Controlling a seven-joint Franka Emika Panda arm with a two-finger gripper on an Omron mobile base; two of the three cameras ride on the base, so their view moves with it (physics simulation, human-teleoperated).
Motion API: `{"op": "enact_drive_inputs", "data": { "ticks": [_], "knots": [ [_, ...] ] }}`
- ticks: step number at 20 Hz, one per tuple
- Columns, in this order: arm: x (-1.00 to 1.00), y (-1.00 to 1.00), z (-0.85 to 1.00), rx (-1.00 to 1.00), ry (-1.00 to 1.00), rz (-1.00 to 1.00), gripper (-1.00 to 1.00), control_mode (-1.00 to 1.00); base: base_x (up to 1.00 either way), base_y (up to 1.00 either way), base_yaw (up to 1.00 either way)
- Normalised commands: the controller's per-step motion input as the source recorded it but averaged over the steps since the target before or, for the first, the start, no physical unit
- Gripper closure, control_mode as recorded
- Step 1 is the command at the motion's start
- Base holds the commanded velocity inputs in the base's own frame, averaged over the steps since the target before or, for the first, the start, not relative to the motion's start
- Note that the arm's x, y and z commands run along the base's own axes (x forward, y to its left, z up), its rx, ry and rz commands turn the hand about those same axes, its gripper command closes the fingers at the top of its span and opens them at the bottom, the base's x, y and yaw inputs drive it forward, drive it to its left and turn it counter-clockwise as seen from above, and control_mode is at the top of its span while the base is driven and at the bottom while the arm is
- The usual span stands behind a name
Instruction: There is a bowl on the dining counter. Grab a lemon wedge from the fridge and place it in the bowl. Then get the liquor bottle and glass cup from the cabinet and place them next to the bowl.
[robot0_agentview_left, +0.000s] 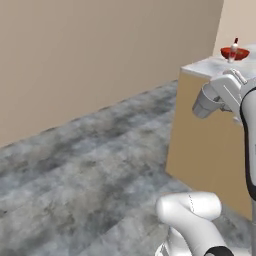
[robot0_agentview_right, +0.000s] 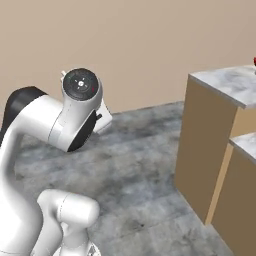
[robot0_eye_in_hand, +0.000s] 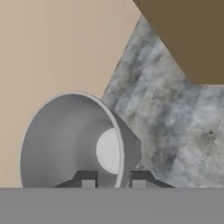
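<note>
My gripper (robot0_eye_in_hand: 113, 184) had its two fingers (robot0_eye_in_hand: 88, 183) pinched on the rim of the glass cup (robot0_eye_in_hand: 72, 144): one finger sat inside the cup wall and the other outside, so the wall was between them. The cup hung from the fingers on its side, with its open mouth turned toward the hand camera, and I could see down to its pale bottom. In the left base view the same cup (robot0_agentview_left: 205, 104) was carried in the air at the end of the hand, in front of the tan wood side of the dining counter (robot0_agentview_left: 210, 67) and below its marble top.

Beyond the fingers there was grey floor (robot0_eye_in_hand: 175, 113), a plain beige wall (robot0_eye_in_hand: 57, 48) and the wood of the counter. Further away, up on the counter top, stood the bowl (robot0_agentview_left: 235, 53), and the liquor bottle (robot0_agentview_left: 233, 50) stood touching it or just in front of it; I could not tell which.

I judged that the bottle step was done and the cup was the last thing. Whether the lemon wedge lay in the bowl I could not see, it was too small and far. What was left: bring the cup up over the top, turn it upright, and set it beside the bowl.
</note>
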Motion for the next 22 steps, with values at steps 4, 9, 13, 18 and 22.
{"op": "enact_drive_inputs", "data": {
  "ticks": [4,9,13,18,22],
  "knots": [
    [0.0,0.0,0.0,0.0,0.0,0.0,1.0,1.0,1.0,0.6,-0.4],
    [0.0,0.0,0.0,0.0,0.0,0.0,1.0,1.0,1.0,0.63,-0.4],
    [0.0,0.0,0.0,0.0,0.0,0.0,1.0,1.0,1.0,0.7,-0.4],
    [0.0,0.0,0.0,0.0,0.0,0.0,1.0,1.0,1.0,0.71,-0.4],
    [0.0,0.0,0.0,0.0,0.0,0.0,1.0,1.0,1.0,0.7,-0.4]
  ]
}}
